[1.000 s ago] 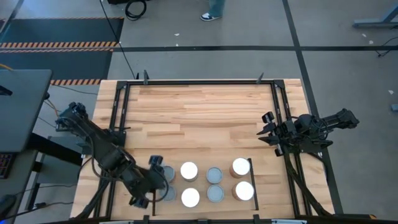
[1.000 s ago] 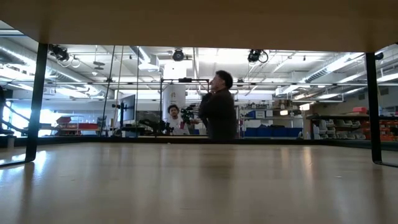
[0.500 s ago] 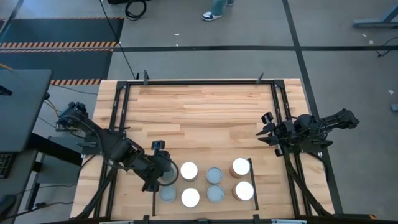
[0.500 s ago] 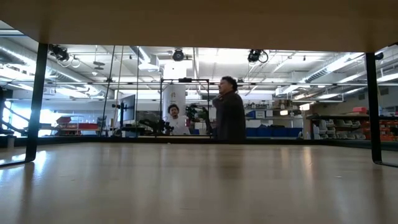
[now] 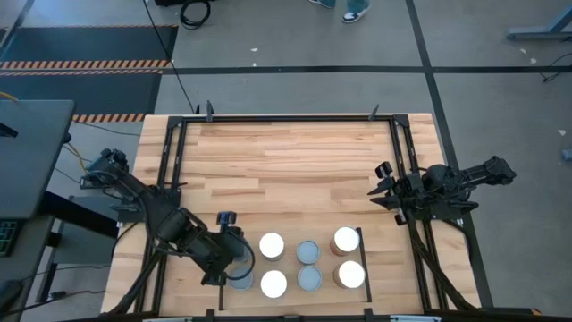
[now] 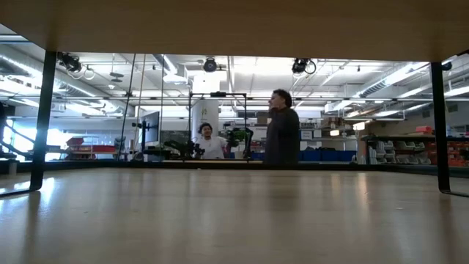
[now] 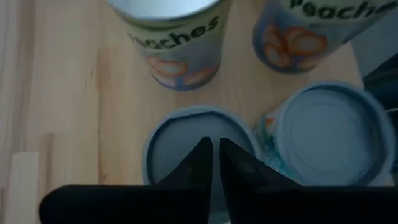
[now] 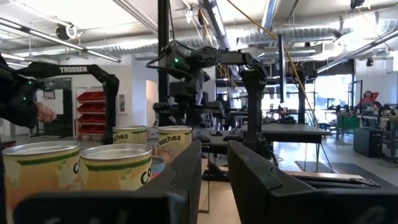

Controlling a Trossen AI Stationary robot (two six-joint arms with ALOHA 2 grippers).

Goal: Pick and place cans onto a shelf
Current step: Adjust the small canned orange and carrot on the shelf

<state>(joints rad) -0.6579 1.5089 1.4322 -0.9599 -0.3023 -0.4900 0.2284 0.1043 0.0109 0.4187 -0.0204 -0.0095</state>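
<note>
Eight cans stand in two rows on the light-wood shelf [image 5: 290, 234] at the table's near edge, some white-topped [image 5: 272, 245], some grey-topped [image 5: 308, 251]. My left gripper [image 5: 232, 257] is shut right above the leftmost far-row grey-topped can [image 7: 169, 144]. Another grey-topped can [image 7: 339, 134] stands beside it. I cannot tell whether the fingertips touch the lid. My right gripper [image 5: 382, 190] is open and empty at the table's right side, apart from the cans [image 8: 115, 168].
Black rails [image 5: 176, 152] run along the table's left, far and right sides. Bare wood [image 5: 286, 170] lies between the cans and the far rail. In the low view two black uprights [image 6: 40, 121] carry the shelf board overhead. People [image 6: 282, 136] show in the room beyond.
My left gripper has swung a little toward the table's far edge over the leftmost cans and come back toward the near edge. A person in the room behind has walked to the right.
</note>
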